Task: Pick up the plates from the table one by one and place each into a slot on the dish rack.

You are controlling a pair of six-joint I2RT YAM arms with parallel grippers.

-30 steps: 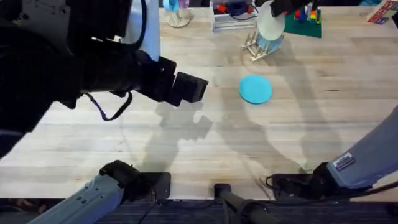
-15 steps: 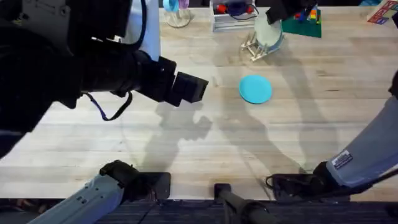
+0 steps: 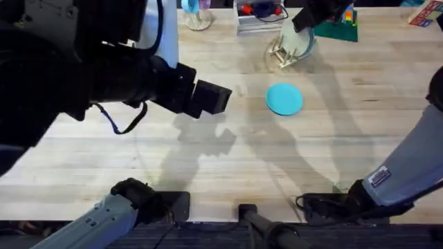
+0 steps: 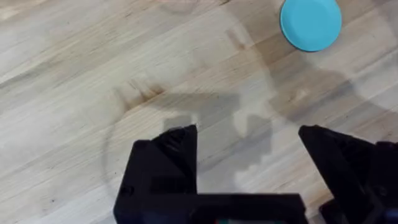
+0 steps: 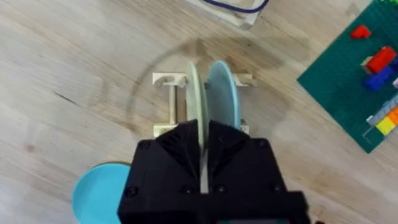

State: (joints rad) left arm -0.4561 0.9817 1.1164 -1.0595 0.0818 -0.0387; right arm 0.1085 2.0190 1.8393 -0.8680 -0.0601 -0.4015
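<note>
A green studded baseplate with coloured bricks [image 5: 354, 87] lies just beside the small natural-wood dish rack [image 5: 166, 104] on the light wooden bench [image 3: 360, 124]. The right gripper [image 5: 202, 146] is clamped on the pale cream-yellow round plastic plate [image 5: 194, 99], upright in the rack beside a light-blue disc [image 5: 222, 93]. The teal round plastic plate [image 3: 284, 98] lies flat nearby, well apart from the left gripper [image 4: 249, 134], whose fingers stand apart, empty.

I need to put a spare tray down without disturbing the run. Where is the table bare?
The table is bare between the teal plate and the arm bases, and right of that plate. It is crowded along the far edge: dish rack and right gripper.
</note>
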